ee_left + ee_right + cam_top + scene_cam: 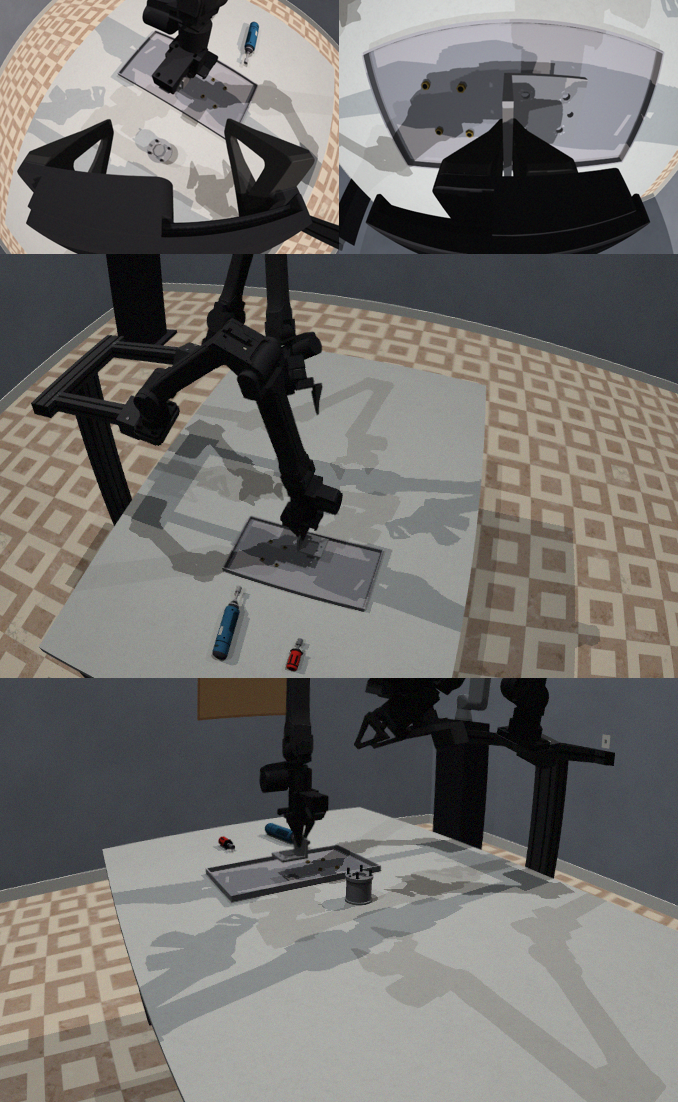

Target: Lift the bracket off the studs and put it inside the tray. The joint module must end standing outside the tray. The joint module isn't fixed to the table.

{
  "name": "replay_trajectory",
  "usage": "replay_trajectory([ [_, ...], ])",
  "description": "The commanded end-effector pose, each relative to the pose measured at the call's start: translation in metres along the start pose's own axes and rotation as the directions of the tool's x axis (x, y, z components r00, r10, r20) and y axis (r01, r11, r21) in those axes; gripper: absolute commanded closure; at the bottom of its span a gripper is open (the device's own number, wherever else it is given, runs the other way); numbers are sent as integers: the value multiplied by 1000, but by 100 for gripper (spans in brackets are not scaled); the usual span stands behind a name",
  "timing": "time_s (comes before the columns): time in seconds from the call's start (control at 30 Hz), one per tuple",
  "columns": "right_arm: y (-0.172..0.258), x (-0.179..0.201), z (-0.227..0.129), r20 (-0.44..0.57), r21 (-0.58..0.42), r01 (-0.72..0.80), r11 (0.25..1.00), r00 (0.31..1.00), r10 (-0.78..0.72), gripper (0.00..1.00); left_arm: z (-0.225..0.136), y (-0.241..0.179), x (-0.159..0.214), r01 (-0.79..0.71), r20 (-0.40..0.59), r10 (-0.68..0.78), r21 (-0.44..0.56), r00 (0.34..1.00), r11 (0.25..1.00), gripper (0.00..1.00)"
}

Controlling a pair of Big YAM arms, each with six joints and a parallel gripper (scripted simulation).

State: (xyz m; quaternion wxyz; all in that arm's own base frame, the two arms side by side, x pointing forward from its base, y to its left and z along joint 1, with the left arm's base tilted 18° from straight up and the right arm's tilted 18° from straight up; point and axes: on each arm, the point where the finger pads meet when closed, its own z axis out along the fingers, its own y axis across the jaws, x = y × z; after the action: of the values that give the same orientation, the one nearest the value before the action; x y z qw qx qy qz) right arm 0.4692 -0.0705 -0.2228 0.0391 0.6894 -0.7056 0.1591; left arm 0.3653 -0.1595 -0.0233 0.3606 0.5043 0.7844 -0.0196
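Note:
My right gripper (pixel 301 538) (pixel 301 838) (pixel 507 125) is shut on the upright flange of the grey bracket (pixel 315 548) (pixel 289 855) (pixel 543 90). The bracket's flat plate with holes hangs level over the middle of the tray (pixel 345 581) (pixel 240 878) (pixel 142 63) (pixel 615 68), apparently a little above its floor. The joint module (pixel 359 889) (pixel 160 150) stands upright on the table outside the tray, its studs bare. It is hidden behind the right arm in the top view. My left gripper (pixel 168 125) is open and empty, high above the table.
Several brass nuts (pixel 270 542) (pixel 213 79) (pixel 425 85) sit in the tray beside the bracket. A blue driver (pixel 226 629) (pixel 279 832) (pixel 252 35) and a short red driver (pixel 294 660) (pixel 224 841) lie outside the tray, on the side away from the module.

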Motion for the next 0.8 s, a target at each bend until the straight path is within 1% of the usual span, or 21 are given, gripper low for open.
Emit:
replay_trajectory([
  [0.0,-9,16,16,15,14,51,999,999,-51,100,22,-21,-25,109,71,-103,-88,992,990,0],
  [0.17,-11,30,22,17,16,28,999,999,-29,100,33,-37,-46,138,126,-122,-125,984,983,0],
  [0.47,-20,29,14,17,37,18,999,1000,-18,100,41,-75,-71,215,236,-172,-174,956,961,0],
  [0.53,-20,29,14,17,37,18,999,1000,-18,100,41,-75,-71,215,236,-172,-174,956,961,0],
  [0.57,-20,30,14,16,37,18,999,1000,-18,100,41,-81,-74,235,256,-186,-178,949,956,0],
  [0.63,-20,30,14,16,37,18,999,1000,-18,100,41,-83,-75,243,265,-191,-179,945,953,0],
  [0.77,-9,31,32,19,14,25,1000,999,-25,100,42,-82,-78,244,271,-191,-180,943,953,0],
])
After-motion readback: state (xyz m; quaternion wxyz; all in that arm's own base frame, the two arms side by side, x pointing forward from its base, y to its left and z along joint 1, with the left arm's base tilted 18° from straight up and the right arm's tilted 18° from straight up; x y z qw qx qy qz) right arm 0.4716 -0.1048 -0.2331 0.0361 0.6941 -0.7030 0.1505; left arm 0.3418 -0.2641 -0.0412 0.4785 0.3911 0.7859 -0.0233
